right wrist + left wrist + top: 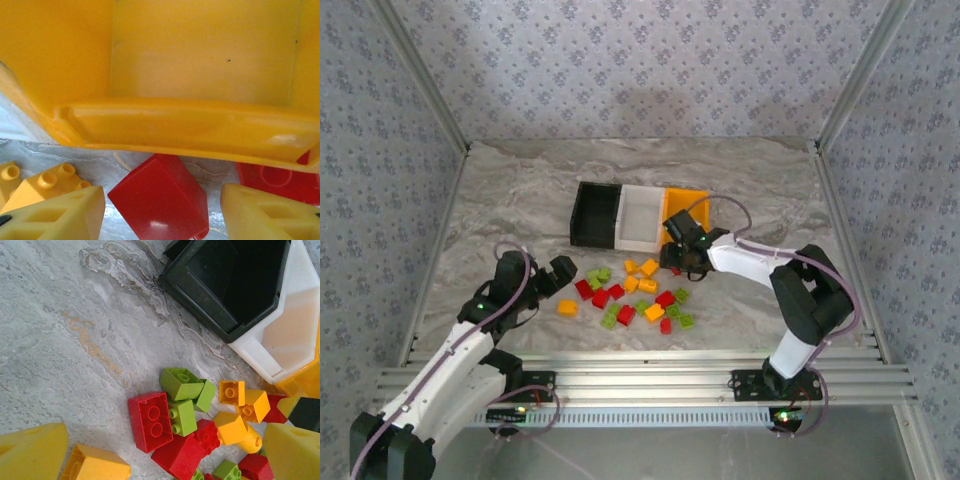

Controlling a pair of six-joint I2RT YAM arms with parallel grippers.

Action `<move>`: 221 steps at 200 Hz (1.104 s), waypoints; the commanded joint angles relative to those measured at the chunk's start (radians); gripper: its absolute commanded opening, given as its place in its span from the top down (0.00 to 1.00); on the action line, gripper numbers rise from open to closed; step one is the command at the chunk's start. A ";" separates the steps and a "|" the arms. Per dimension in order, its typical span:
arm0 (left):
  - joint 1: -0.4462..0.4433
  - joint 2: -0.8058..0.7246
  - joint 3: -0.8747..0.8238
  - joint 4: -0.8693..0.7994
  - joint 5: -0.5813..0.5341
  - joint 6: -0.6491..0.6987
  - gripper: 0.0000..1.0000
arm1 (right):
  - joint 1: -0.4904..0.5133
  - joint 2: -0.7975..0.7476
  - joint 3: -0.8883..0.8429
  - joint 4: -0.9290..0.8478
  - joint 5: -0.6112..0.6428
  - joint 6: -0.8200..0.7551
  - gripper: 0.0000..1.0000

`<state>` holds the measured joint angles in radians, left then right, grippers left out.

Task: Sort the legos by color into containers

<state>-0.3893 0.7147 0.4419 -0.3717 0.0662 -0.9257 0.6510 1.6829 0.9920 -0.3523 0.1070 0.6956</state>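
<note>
Right end effector (162, 220): part open, with one finger on each side of a tilted red brick (155, 192). A sliver of counter (65, 340) shows beside the brick, so it is not yet clamped.
Left end effector (162, 450): spread wide and holding nothing, above the left side of the pile.
Legos (630, 292): red, green and orange-yellow bricks lie loose on the counter, just near of the three bins.
Risk, slip: the red brick sits on an edge, so a closing pinch could likely roll it or squirt it out.
Risk, bin: the brick lies right under the near lip of the orange bin (190, 125). A lift with little clearance could hook the lip and shove or tip the bin.
Risk, neighbour: a second red brick (272, 181) lies just past one finger, partly under the lip. That finger may drag it along.
Risk, colour: the nearest bin is the orange one, so a short drop there would probably mix red in with it.
Black bin (200, 305): far left of the row; no brick shows inside.
White bin (260, 352): middle of the row, touching the black one; the visible floor is bare.
Orange bin contents: the stretch of floor in view is bare.
</note>
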 commanded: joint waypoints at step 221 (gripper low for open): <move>-0.006 0.035 0.021 -0.002 0.007 0.016 0.01 | 0.075 -0.174 0.058 -0.175 0.067 -0.058 0.68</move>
<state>-0.3893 0.7609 0.4419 -0.3676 0.0666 -0.9253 0.7185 1.6302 1.0420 -0.4587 0.1581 0.6373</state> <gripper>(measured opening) 0.995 0.343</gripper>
